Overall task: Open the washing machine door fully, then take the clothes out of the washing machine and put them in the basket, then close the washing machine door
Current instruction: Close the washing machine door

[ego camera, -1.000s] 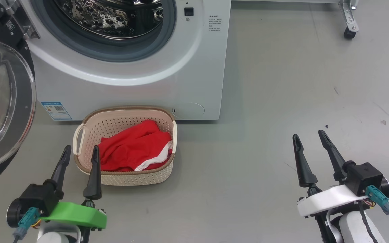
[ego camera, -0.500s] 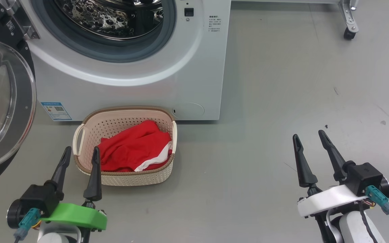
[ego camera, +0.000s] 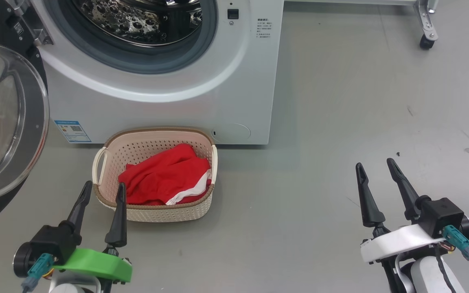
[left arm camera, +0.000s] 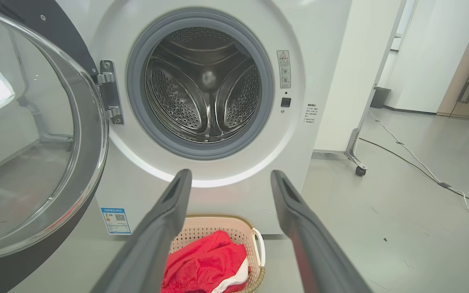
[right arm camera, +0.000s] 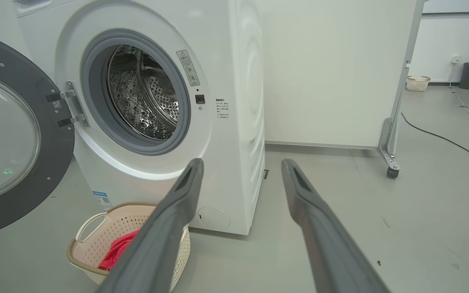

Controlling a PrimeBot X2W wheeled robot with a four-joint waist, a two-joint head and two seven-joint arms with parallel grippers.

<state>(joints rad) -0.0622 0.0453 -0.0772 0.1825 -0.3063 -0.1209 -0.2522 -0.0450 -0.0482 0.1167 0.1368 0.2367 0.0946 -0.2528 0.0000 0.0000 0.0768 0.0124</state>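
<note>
Both of my grippers hang low over the grey floor with nothing between their fingers. My left gripper is spread wide near the basket's near-left corner. My right gripper is spread just as wide, well apart to the right.

Just past my left fingers the basket sits on the floor, close against the foot of the washing machine. The clothes lie inside it (red, with a white stripe at one edge). Behind, the drum looks bare from my left wrist, so I judge the unloading finished.

The washing machine door stands swung wide on its hinge at the left. Shutting it is the part not yet done.

As for writing, a blue sticker with a QR square sits low on the front. A warning label with a red triangle is beside the opening, above a small block of print. None of it is legible at this size.
</note>
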